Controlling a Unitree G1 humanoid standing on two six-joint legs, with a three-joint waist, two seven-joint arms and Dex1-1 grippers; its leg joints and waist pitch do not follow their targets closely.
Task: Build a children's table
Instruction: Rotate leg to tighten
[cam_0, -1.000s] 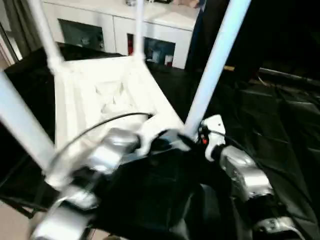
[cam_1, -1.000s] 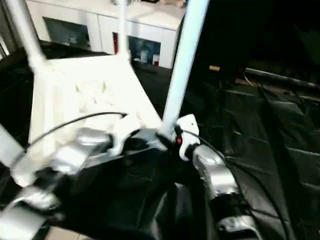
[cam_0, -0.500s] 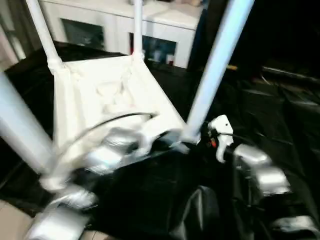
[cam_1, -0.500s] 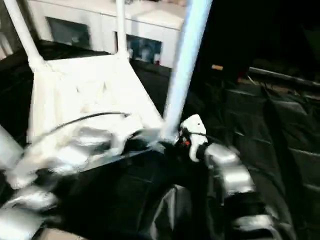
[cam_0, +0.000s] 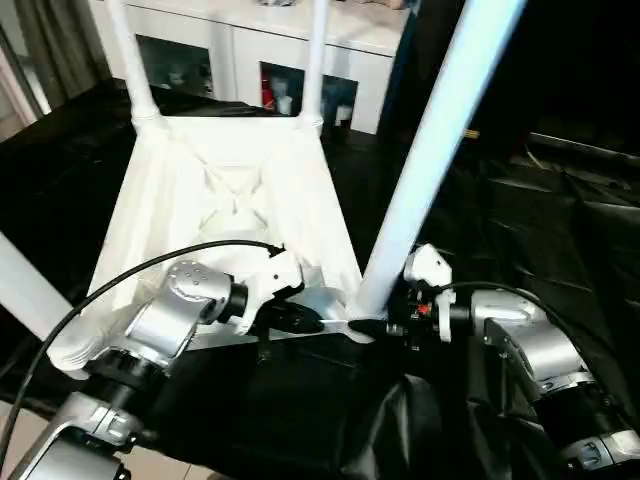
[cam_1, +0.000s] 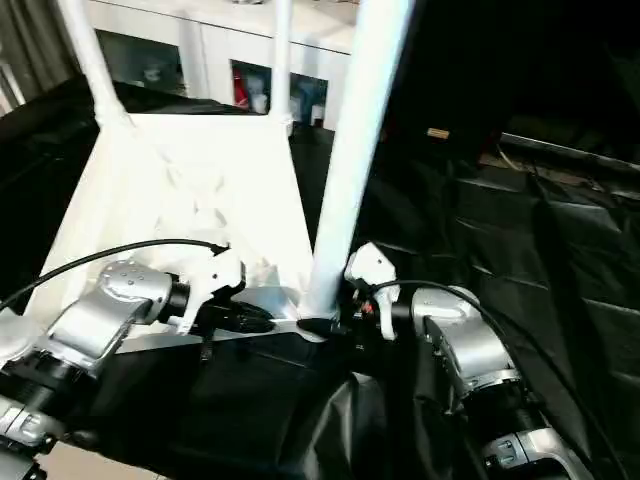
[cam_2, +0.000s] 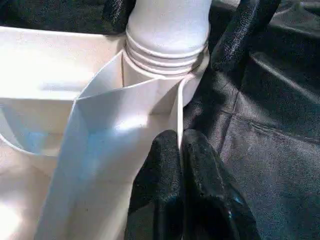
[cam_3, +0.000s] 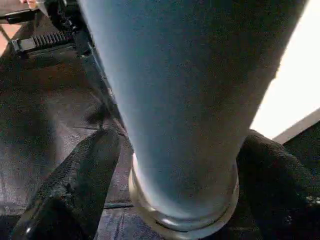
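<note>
We have the children's table (cam_0: 235, 205) lying upside down on the black sheet (cam_0: 540, 230), its ribbed underside up, so that the legs can go into the corner sockets from above. Three legs already rise from sockets away from us or at our left; the near leg (cam_0: 425, 170) stands in the corner socket (cam_2: 167, 65) closest to us, and everything here is arranged around that socket.

Our right gripper (cam_3: 175, 175) reaches level toward the foot of the near leg, its two fingers (cam_3: 75, 180) spread wide on either side of the tube just above the socket; we cannot tell whether the pads press it or merely flank it. We judge this is for turning or seating the leg.

Our left gripper (cam_2: 182, 165) comes in level from the other side, fingers closed on the table's thin rim wall, which is pinched between its tips just beside that socket, probably to brace the top. Behind the table stands a white cabinet (cam_0: 250, 60).
</note>
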